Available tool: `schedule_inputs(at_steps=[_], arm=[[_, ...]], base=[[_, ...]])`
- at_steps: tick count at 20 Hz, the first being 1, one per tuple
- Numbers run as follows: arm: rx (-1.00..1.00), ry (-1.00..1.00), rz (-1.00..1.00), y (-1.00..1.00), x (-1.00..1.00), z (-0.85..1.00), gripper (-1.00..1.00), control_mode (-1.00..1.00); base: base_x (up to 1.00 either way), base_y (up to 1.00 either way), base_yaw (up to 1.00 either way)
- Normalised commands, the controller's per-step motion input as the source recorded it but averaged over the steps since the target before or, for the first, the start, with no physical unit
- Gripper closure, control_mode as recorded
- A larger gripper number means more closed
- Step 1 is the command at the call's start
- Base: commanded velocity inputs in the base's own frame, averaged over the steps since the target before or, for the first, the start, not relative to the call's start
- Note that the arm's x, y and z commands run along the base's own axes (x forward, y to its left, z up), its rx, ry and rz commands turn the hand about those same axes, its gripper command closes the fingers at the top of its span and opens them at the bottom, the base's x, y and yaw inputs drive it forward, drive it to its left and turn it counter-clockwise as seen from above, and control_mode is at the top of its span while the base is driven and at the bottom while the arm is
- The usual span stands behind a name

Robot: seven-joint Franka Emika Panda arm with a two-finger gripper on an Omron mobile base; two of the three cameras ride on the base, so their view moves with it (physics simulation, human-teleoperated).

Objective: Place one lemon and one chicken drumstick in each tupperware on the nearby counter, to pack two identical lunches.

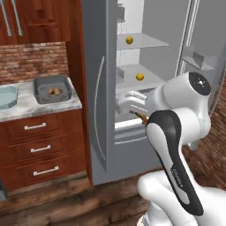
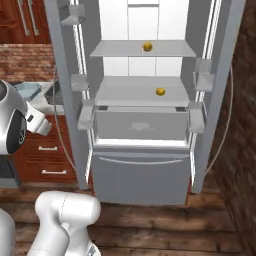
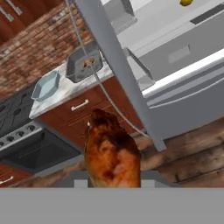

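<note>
A browned chicken drumstick (image 3: 111, 153) fills the lower middle of the hand view, with my gripper (image 3: 113, 177) shut on it and its fingertips hidden behind the meat. In the left base view my hand (image 1: 130, 103) hangs in front of the open fridge, a brown tip of the drumstick (image 1: 143, 118) showing below it. Two lemons (image 1: 129, 40) (image 1: 139, 76) lie on separate fridge shelves. On the marbled counter (image 1: 26, 111) stand the dark grey tupperware (image 1: 53, 88), with a brown piece of food (image 1: 54, 91) inside, and the pale blue tupperware (image 1: 6, 96) to its left.
The fridge's left door (image 1: 99, 88) stands open between my hand and the counter. The right door (image 2: 227, 90) is open too. A black stove (image 3: 17, 113) adjoins the counter beyond the pale tub. Wooden drawers (image 1: 39, 148) sit below, over plank floor.
</note>
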Motion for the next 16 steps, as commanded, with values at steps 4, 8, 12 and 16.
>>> schedule_inputs(at_steps=[4,8,12,16], arm=[[0.0,0.0,0.0,0.0,0.0,0.0,1.0,1.0],[0.0,0.0,0.0,0.0,0.0,0.0,1.0,1.0],[0.0,0.0,0.0,0.0,0.0,0.0,1.0,1.0],[0.0,0.0,0.0,0.0,0.0,0.0,1.0,1.0]], base=[[0.08,1.0,-0.01],[0.47,1.0,-0.02],[0.83,1.0,-0.03],[1.0,1.0,-0.08]])
